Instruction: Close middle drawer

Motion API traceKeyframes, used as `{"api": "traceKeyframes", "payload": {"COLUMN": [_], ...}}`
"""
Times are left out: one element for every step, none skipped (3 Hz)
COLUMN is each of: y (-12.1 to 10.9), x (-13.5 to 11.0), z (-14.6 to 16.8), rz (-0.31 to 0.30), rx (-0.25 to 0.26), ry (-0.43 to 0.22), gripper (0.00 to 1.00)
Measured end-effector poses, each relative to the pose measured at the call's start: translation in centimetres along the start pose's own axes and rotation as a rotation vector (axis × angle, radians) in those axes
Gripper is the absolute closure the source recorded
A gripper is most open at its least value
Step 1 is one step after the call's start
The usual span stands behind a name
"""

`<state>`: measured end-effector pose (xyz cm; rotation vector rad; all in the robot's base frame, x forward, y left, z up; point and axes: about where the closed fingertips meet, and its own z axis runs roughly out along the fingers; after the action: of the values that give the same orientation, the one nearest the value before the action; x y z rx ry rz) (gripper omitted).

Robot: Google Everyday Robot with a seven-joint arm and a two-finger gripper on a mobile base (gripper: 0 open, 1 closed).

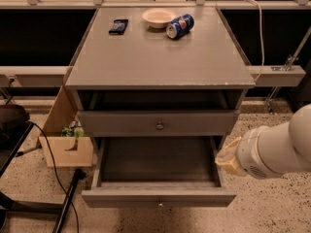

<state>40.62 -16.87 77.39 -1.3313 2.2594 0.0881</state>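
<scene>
Well, gripper point(227, 159): the tan tip of a white arm point(277, 149) that comes in from the right edge, low down at the height of the pulled-out tray.
Grip: cannot tell whether it is released or clenched.
Middle drawer point(121, 198): pulled far out of the grey cabinet, its dark tray open to view, just left of the gripper. Its right side wall lies right by the gripper, and contact cannot be told.
Drawer front: lower than the gripper and nearer the camera, with the low knob point(159, 204) at its middle, down and left of the gripper.
Upper drawer point(121, 123): up and left of the gripper, a flat front that is nearly in, with a dark gap above it under the top.
Upper knob point(159, 125): small and round, at the middle of that front, left of the gripper and a little higher.
Cabinet top point(155, 57): a flat grey slab, well above the gripper.
Bowl point(158, 17): pale, at the far edge of the top, well apart from the gripper.
Can point(180, 26): blue, on its side, just beside the bowl and on the bowl's gripper side.
Phone point(119, 26): dark and flat, beyond the bowl from the gripper.
Box point(65, 147): cardboard, on the floor across the cabinet from the gripper.
Cable point(48, 154): black, on the floor by the box.
Cord point(260, 33): white, running down past the top's right edge, above the gripper.
Floor point(272, 205): speckled, under the gripper and arm.
</scene>
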Motion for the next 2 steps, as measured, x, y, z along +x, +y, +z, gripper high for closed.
{"api": "traceKeyframes", "payload": {"y": [0.0,1.4], "x": [0.0,0.9], "z": [0.0,2.0], "rz": [0.000,0.027], "rx": [0.000,-0.032], "ry": [0.000,-0.021], "gripper": [1.00,1.00]}}
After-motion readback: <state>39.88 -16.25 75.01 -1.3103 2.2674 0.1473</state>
